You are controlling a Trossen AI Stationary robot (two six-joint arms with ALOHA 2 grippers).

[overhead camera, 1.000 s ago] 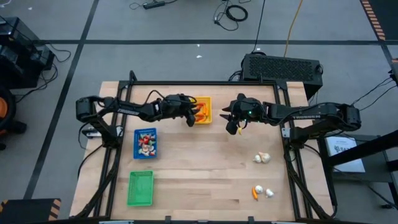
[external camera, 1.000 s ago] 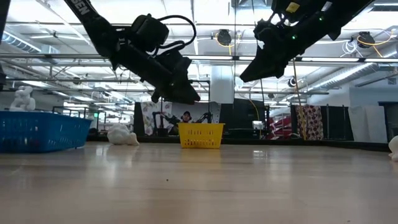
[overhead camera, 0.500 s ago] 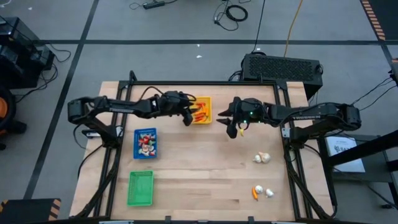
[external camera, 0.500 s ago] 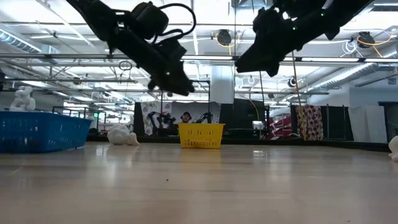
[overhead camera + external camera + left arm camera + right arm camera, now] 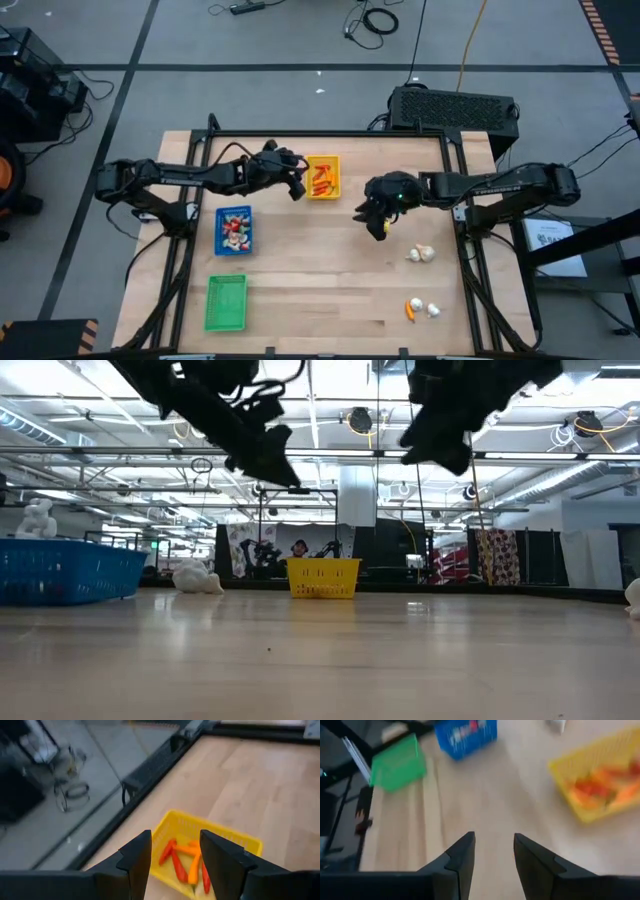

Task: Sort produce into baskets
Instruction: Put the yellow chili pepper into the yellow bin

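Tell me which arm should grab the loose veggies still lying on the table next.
Probably the right. The right gripper hovers open and empty near the garlic bulb and the carrot piece. The left gripper sits across the table beside the yellow basket.

**Colours on the table**

Pale wooden table (image 5: 330, 290). Yellow plastic tray (image 5: 323, 177) holds orange and red carrot pieces (image 5: 186, 862). Blue plastic tray (image 5: 233, 229) carries red-and-white pieces (image 5: 234, 228). Green plastic tray (image 5: 226, 302). Whitish garlic bulbs (image 5: 421, 254); an orange piece (image 5: 411, 309) beside another white bulb (image 5: 433, 310).
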